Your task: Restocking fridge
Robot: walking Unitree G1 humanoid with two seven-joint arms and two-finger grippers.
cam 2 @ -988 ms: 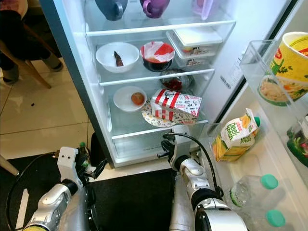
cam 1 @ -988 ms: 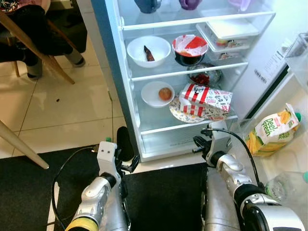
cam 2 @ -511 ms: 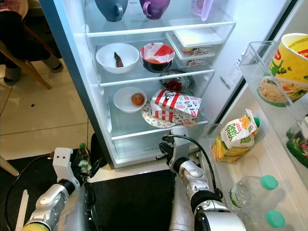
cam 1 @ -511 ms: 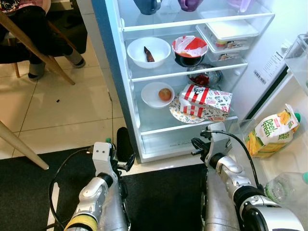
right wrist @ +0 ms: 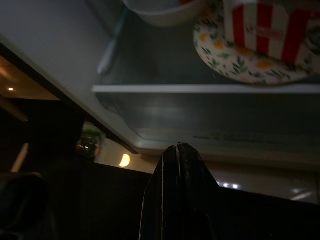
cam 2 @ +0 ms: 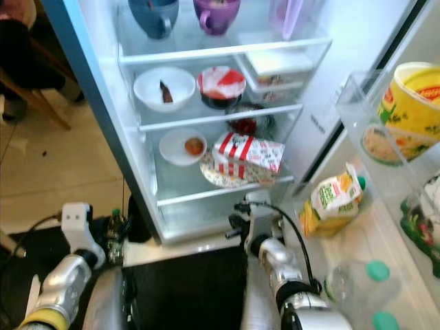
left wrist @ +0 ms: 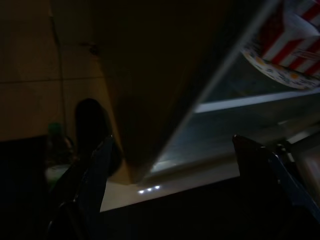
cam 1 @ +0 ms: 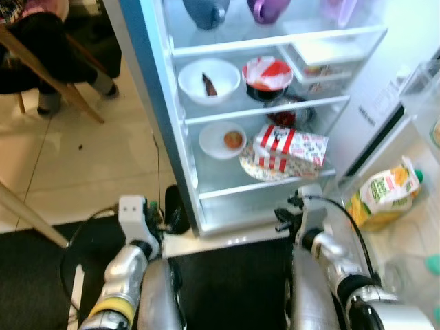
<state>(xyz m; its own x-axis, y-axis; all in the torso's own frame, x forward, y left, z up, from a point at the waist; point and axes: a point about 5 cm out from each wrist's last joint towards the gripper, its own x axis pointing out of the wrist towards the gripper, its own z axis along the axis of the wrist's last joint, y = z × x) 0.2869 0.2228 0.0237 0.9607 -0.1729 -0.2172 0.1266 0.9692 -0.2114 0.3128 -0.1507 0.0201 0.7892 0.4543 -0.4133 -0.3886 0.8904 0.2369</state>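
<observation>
The fridge (cam 1: 172,137) stands open before me, and the picture is slightly blurred. Its shelves hold mugs, a white bowl (cam 1: 208,80), a red bowl (cam 1: 268,74), a small bowl with something orange (cam 1: 223,139) and a red-striped box (cam 1: 289,148) on a patterned plate (cam 1: 249,165). My left gripper (left wrist: 172,145) hangs open low by the fridge's left bottom corner, nothing between its fingers. A small green-capped bottle (cam 2: 115,223) stands on the floor beside it. My right gripper (right wrist: 177,147) is shut and empty, just below the lowest shelf's front edge.
The open door on the right carries a juice carton (cam 1: 385,196), a yellow cup (cam 2: 409,110) and green-capped bottles (cam 2: 357,282). A black mat (cam 1: 227,282) lies under me. A seated person (cam 1: 41,41) and wooden chair legs (cam 1: 62,82) are at far left.
The camera has tilted and the picture has blurred. My left arm has drawn back to the left. The right arm holds about the same place.
</observation>
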